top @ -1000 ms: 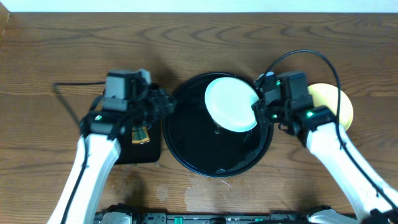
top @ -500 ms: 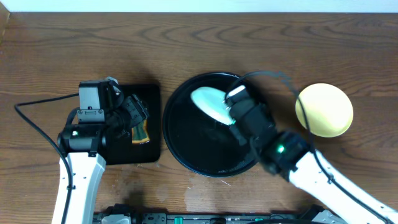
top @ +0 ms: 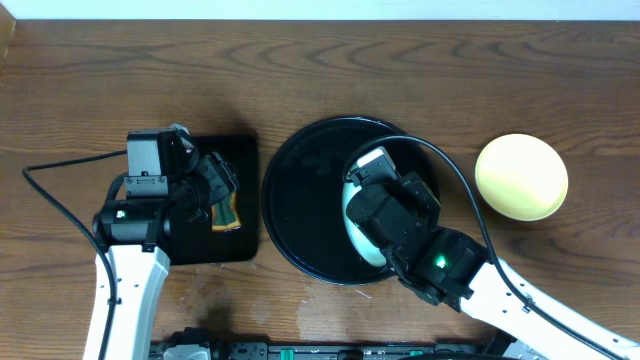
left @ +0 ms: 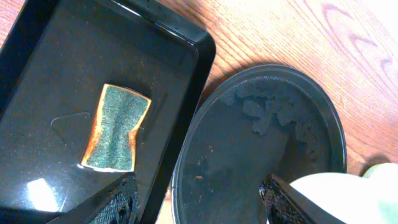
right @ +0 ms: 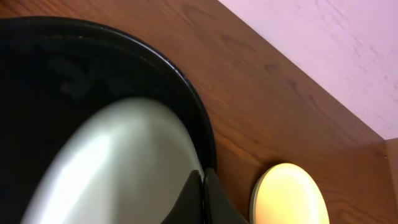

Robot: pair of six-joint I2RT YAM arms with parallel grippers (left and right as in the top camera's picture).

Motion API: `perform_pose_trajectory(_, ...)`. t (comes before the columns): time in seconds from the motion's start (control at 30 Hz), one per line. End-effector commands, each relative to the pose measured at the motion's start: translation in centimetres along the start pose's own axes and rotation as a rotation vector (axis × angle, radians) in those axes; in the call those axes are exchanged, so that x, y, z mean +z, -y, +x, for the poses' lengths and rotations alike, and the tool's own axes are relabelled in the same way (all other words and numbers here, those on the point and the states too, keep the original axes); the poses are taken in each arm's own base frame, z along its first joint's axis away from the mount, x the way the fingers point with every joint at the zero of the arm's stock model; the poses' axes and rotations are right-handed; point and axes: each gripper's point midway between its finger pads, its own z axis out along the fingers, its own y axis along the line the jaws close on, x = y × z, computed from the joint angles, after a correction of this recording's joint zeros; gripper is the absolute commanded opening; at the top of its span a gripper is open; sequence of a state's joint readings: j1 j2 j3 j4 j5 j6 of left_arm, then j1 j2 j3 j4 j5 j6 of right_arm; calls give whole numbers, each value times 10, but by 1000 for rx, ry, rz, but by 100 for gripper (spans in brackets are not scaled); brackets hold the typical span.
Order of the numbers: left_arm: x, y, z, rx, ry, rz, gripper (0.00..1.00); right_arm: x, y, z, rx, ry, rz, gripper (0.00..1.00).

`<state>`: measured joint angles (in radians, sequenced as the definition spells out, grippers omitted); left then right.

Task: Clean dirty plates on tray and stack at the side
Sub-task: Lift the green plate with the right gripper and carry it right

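Cleaning step: mint plate held but about to be released, by my judgement; sponge not yet in hand.
Right end effector [right: 203, 193]: clamped on the mint plate [right: 118, 162] rim, plate tilted over the round tray [top: 300, 205], right half.
Left end effector [left: 199, 190]: fingers apart, empty, over the rectangular tray [left: 56, 81].
Sponge [left: 117, 127]: lying in that tray.
Yellow plate [top: 521, 177]: on the desk [top: 400, 70], far right.
Next move: right opens and releases the mint plate.

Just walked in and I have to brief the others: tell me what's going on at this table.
The right gripper is shut on the rim of a pale mint-blue round glossy plate, holding it over the large round black tray. The left gripper hangs open above a rectangular black tray that holds a green-and-orange sponge. A pale yellow round plate sits on the wooden table beside the round tray.
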<state>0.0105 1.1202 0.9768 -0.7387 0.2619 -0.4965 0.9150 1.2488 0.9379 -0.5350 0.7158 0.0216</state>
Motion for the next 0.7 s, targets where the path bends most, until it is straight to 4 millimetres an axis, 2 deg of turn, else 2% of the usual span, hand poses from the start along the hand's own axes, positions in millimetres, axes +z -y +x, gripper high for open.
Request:
perform_pose_trajectory(0.0,-2,-2,-2,11,10,-12,65,-6,9,-7,10,26,37,1)
perform_pose_trajectory(0.33,-1,-2,-1,11,3,-9,66,-6,10,-7,26,24,39,1)
perform_pose_trajectory(0.43,-1,8,5,43,-32,50,66,-1,16,-2,156,2,44,2)
perform_pose_trajectory(0.5,0,19,11,87,-62,106,66,8,17,7,258,-43,-10,9)
perform_pose_trajectory(0.6,9,38,24,194,-107,158,66,29,16,31,477,-189,-226,29)
perform_pose_trajectory(0.67,16,50,34,262,-137,179,66,35,21,42,586,-255,-348,35)
